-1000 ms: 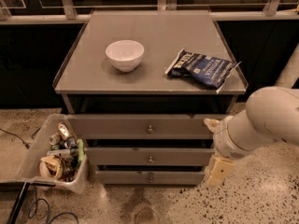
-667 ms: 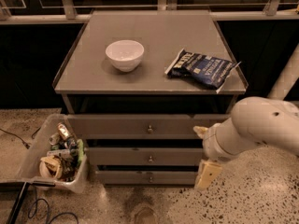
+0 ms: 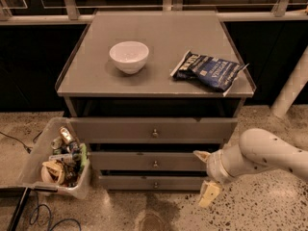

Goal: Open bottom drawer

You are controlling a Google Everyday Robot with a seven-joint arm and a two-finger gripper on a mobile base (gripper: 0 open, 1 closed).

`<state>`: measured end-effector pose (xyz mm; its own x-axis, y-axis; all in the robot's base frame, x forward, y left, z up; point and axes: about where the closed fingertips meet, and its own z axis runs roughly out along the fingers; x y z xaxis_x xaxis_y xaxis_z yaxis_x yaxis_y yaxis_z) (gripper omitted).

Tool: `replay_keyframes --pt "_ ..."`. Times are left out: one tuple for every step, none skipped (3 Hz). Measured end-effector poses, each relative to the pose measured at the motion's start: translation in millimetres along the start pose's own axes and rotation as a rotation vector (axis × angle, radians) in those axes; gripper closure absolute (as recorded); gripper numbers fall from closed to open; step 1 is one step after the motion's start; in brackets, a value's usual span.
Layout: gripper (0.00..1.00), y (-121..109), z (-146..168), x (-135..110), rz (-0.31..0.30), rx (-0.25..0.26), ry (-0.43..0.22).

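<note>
Locate bottom drawer [image 3: 130,183] as lowest of three grey fronts under the bench [image 3: 163,47], just above the floor, front shut, small round knob [image 3: 155,184] at its centre. Locate gripper [image 3: 205,175] low on the right, just off the right end of that front, about level with the gap between middle drawer [image 3: 125,161] and the lowest one, well apart from the knob; fingers spread, grasping nothing. Judge step in hand as approach to the knob, pull not yet begun. To do it well: carry gripper left along the front to the centre, drop a little to knob height, keep fingers spread until they straddle the knob, then clench and draw straight out, level, no lifting or twisting. Seat fingers deep behind the knob head before pulling, since so small and round a metal knob probably slips easily. Guard against taking the middle drawer's knob directly above: same look, close by, easy to mistake. Against the earlier pictures: note gripper further left and clearly lower, down from beside the upper fronts to the bottom pair, with arm [image 3: 269,155] dropped and reaching further in. Note no change in bowl [image 3: 129,57], snack bag [image 3: 208,71], bin [image 3: 36,153] of oddments at left, or any of the three fronts.
</note>
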<state>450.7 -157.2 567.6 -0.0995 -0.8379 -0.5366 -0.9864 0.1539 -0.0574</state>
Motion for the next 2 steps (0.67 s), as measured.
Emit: replay_keyframes --pt "0.0 0 40 28 -0.004 -0.036 -0.087" --pt "0.0 -3 78 62 0.024 -0.032 -0.06"
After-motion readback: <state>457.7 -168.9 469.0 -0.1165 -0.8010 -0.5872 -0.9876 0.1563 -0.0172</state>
